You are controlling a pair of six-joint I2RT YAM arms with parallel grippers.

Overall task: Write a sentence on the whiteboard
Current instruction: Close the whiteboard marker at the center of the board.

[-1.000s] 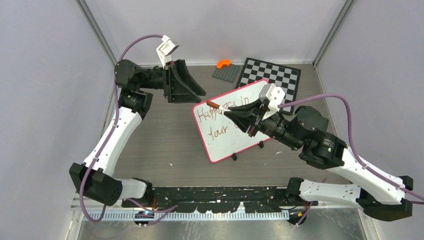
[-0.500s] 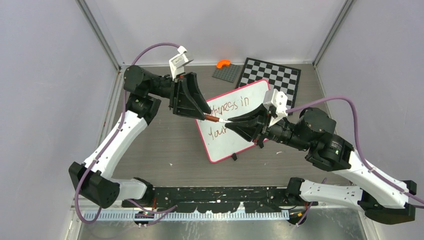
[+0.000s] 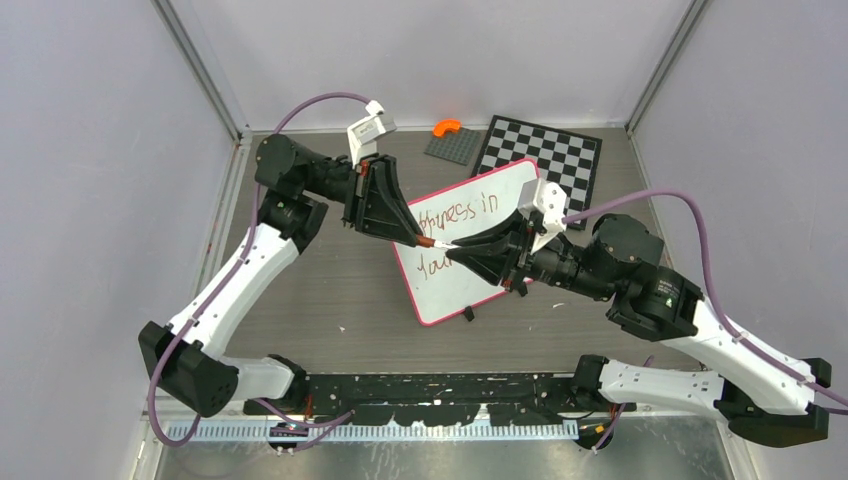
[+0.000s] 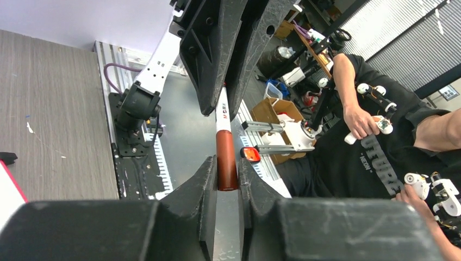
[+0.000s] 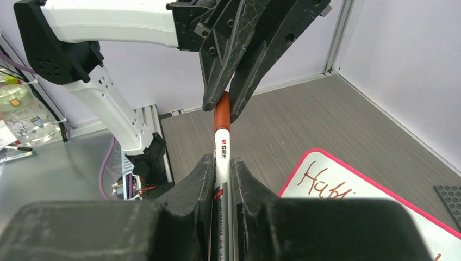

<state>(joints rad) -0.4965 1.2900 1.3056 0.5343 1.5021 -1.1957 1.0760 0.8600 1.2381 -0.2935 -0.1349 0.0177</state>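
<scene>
The whiteboard (image 3: 470,285) lies tilted at mid-table, pink-framed. The sentence (image 3: 468,209) shows partly: "ppiness in" above and "You" below, the rest hidden by the arms. My right gripper (image 3: 452,249) is shut on the white-and-silver body of a marker (image 5: 222,142) and holds it in the air over the board's left edge. My left gripper (image 3: 413,238) is shut on the marker's red-brown cap (image 4: 226,162). The two grippers face each other tip to tip. In the right wrist view the board's corner (image 5: 348,163) shows with "Happ" (image 5: 326,182).
A black-and-white chessboard (image 3: 548,152) lies behind the whiteboard at the back right. A grey studded plate (image 3: 452,146) with an orange piece (image 3: 446,127) sits at the back centre. Walls stand close on the left, right and back.
My left arm swung right and down to the marker and its fingers closed round the cap. My right gripper shifted the marker slightly toward the front to meet it.
</scene>
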